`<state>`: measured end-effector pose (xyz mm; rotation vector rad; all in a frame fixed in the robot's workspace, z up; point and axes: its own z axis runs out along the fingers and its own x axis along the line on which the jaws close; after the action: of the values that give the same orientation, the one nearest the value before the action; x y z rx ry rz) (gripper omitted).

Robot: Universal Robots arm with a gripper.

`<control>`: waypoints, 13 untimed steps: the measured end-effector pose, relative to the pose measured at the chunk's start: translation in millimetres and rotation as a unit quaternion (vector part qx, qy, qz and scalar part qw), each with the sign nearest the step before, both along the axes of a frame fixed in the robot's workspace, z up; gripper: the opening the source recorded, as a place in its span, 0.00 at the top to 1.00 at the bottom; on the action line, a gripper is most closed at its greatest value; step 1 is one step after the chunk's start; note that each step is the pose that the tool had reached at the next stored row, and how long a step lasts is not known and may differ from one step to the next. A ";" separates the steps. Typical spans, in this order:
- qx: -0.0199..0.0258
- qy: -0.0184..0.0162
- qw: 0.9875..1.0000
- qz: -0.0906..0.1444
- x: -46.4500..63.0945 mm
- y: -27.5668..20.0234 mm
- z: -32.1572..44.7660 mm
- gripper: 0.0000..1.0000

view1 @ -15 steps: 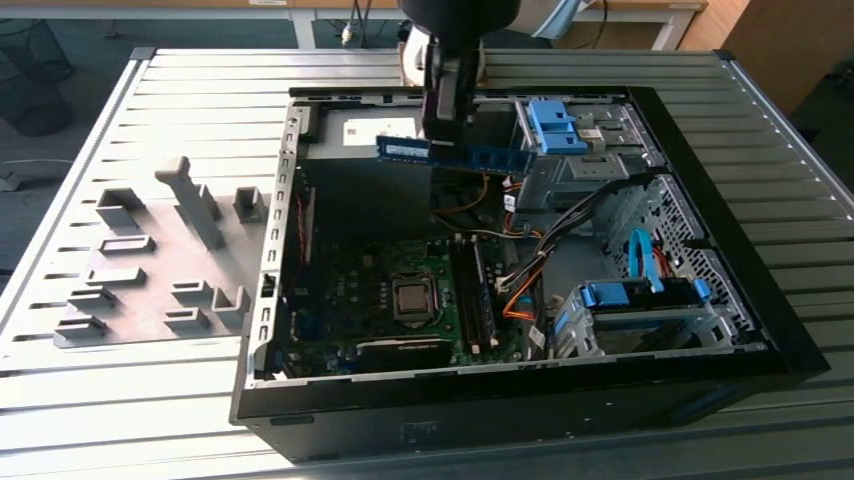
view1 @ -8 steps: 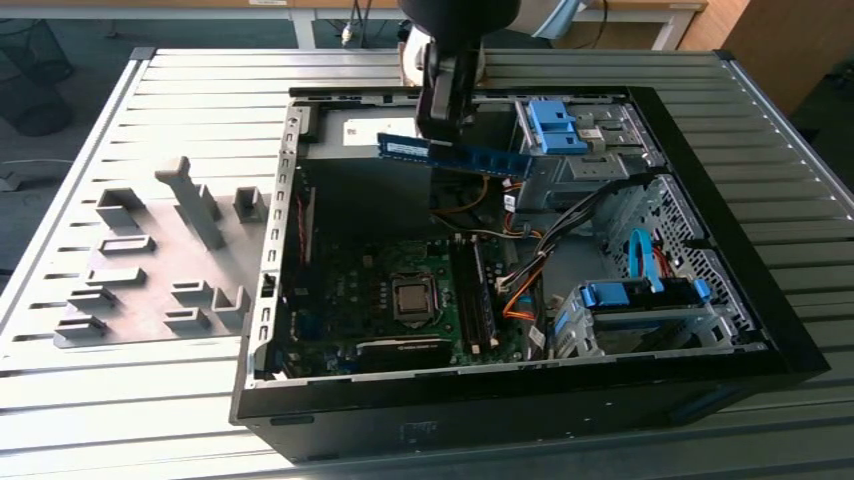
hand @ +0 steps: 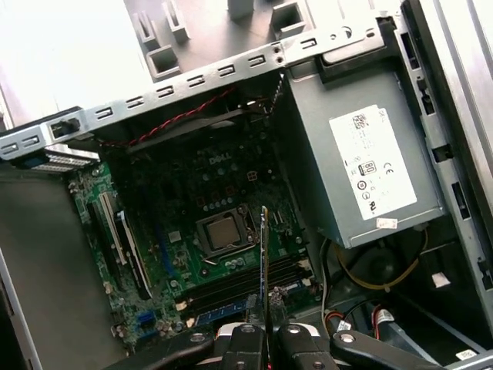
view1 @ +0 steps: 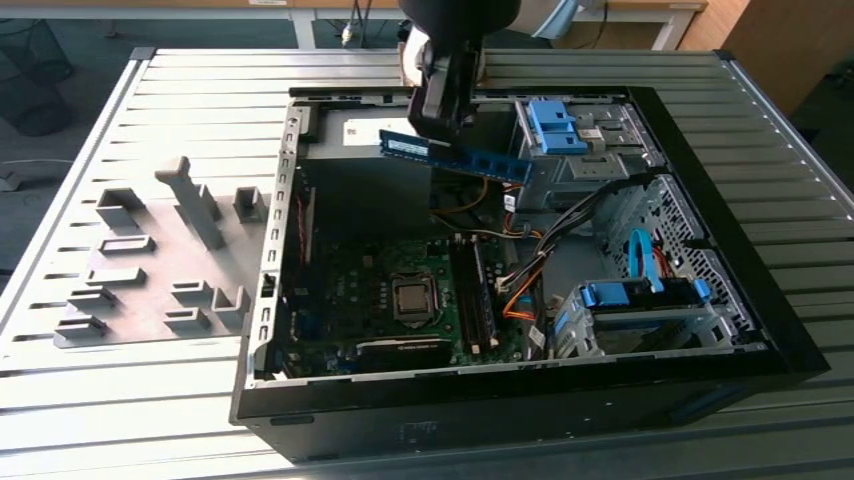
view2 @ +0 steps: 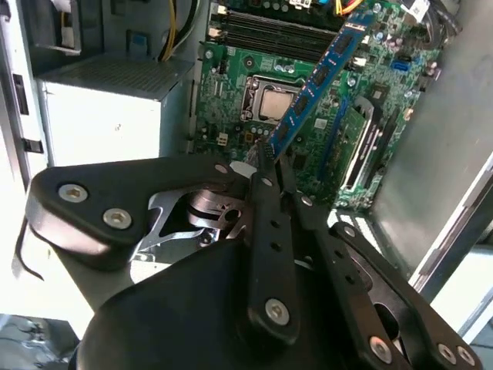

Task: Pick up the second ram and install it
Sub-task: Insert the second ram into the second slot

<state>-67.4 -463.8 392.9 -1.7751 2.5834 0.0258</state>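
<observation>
The open computer case (view1: 271,300) lies on the slatted worktop (view1: 134,400). Inside it, the motherboard (view1: 354,290) carries 1 processor socket (view1: 414,298), with the memory slots (view1: 477,295) at its 3 o'clock in the exterior view. 2 blue drive cages (view1: 561,130) and orange cables (view1: 521,290) crowd the 3 o'clock side. The grey power supply (hand: 370,169) fills a corner.

The gripper (view1: 441,140) is clamped near the middle of the second ram (view1: 461,155). It holds the ram in the air above the case's 12 o'clock part, with 1 end pointing towards 4 o'clock. Grey holder blocks (view1: 160,260) stand at the case's 9 o'clock.
</observation>
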 end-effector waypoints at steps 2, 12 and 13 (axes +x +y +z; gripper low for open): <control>0.000 0.000 1.000 -0.012 0.0 0.0 0.0 0.86; 0.000 0.000 1.000 -0.024 0.0 0.0 -0.1 0.86; 0.000 0.000 1.000 -0.027 0.0 0.0 -0.1 0.86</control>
<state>-67.4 -463.8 392.8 -1.7055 2.6298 0.0246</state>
